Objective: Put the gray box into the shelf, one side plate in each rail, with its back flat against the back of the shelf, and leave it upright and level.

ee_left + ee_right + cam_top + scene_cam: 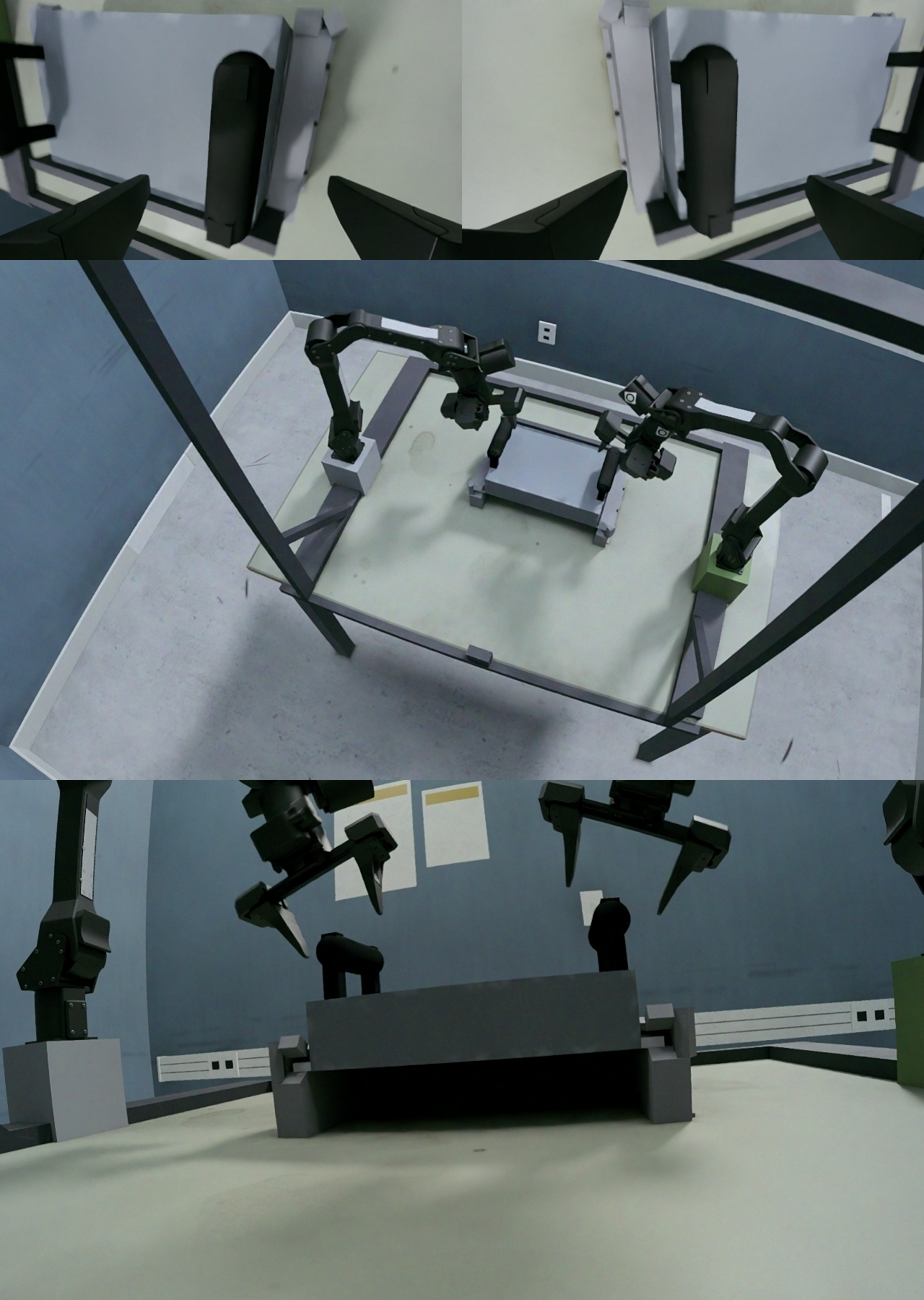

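Observation:
The gray box [548, 470] [294, 1064] sits in the gray shelf [476, 492], and a side plate lies in the rail on each side [665, 1035]. In the exterior view the box [471, 1019] looks upright and level. Its two black handles [345, 964] [607, 934] stand free. My left gripper [338, 928] is open and empty above the left handle [238, 144]. My right gripper [613, 897] is open and empty above the right handle [709, 137]. The wrist views show the fingers of the left gripper [238, 180] and of the right gripper [716, 177] spread wide, clear of the handles.
The left arm stands on a gray pedestal [351, 465]. The right arm stands on a green pedestal [722, 576]. Dark frame posts [206, 447] cross the front of the top view. A dark frame bar runs behind the shelf.

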Action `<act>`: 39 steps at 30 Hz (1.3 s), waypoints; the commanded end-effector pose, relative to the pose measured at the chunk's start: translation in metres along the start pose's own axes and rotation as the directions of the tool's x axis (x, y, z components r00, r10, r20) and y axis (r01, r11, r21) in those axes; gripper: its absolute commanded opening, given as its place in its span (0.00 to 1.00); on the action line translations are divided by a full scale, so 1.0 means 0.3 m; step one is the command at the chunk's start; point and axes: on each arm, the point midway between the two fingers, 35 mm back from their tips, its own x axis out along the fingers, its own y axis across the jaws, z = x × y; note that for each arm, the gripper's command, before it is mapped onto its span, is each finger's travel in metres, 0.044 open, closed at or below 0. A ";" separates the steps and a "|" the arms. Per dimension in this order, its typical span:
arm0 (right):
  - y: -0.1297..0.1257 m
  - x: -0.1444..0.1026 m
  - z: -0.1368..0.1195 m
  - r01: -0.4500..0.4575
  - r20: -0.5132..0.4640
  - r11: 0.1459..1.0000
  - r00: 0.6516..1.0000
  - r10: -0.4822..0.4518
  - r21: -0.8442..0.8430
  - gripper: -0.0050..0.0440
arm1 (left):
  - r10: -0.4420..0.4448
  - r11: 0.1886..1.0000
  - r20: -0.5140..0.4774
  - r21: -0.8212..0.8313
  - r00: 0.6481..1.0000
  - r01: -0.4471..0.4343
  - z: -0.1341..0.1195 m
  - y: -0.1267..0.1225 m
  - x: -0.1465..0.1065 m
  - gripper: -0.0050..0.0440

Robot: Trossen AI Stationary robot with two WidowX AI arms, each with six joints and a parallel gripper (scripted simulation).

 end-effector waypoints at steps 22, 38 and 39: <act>-0.019 -0.110 0.157 0.022 -0.016 0.678 1.000 -0.014 0.734 1.00 | 0.039 0.650 -0.035 -0.758 0.999 -0.052 0.195 0.028 -0.130 1.00; -0.013 -0.160 0.261 0.008 -0.009 0.169 1.000 0.003 0.986 1.00 | 0.014 0.125 -0.034 -0.992 0.999 -0.035 0.319 0.016 -0.175 1.00; -0.013 -0.160 0.261 0.008 -0.009 0.169 1.000 0.003 0.986 1.00 | 0.014 0.125 -0.034 -0.992 0.999 -0.035 0.319 0.016 -0.175 1.00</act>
